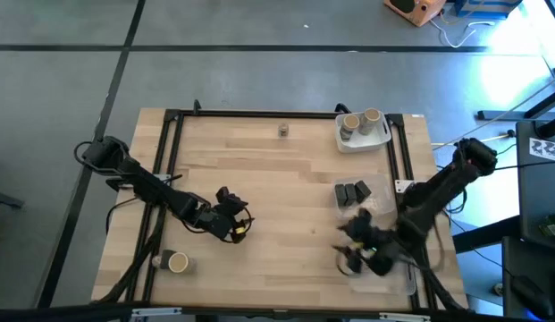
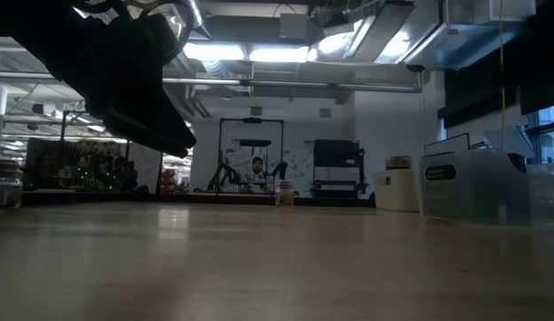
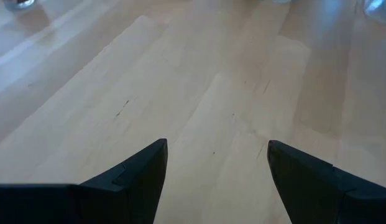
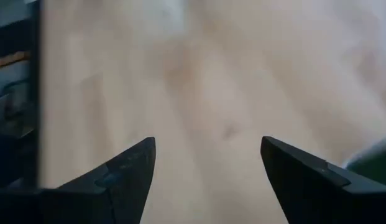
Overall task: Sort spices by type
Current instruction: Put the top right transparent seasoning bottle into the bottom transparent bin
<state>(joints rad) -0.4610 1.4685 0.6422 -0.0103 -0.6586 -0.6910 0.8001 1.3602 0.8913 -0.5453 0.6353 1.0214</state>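
In the high view, two tan-topped jars (image 1: 351, 122) stand in the white tray (image 1: 382, 136) at the far right corner. Dark grey blocky containers (image 1: 351, 191) sit in a clear tray right of centre. One small jar (image 1: 283, 131) stands alone at the far middle and also shows in the low view as the small jar (image 2: 285, 193). Another tan-topped jar (image 1: 177, 262) stands beside the near left edge. My left gripper (image 1: 237, 224) (image 3: 217, 149) hovers open over bare wood left of centre. My right gripper (image 1: 353, 252) (image 4: 208, 146) is open near the near right corner, empty.
The black frame rails (image 1: 170, 143) run along the table's left, far and right sides. A clear tray (image 2: 473, 183) stands at the right in the low view. My left arm's dark bulk (image 2: 125, 80) hangs over the table's left part. Bare wood (image 1: 286, 188) fills the middle.
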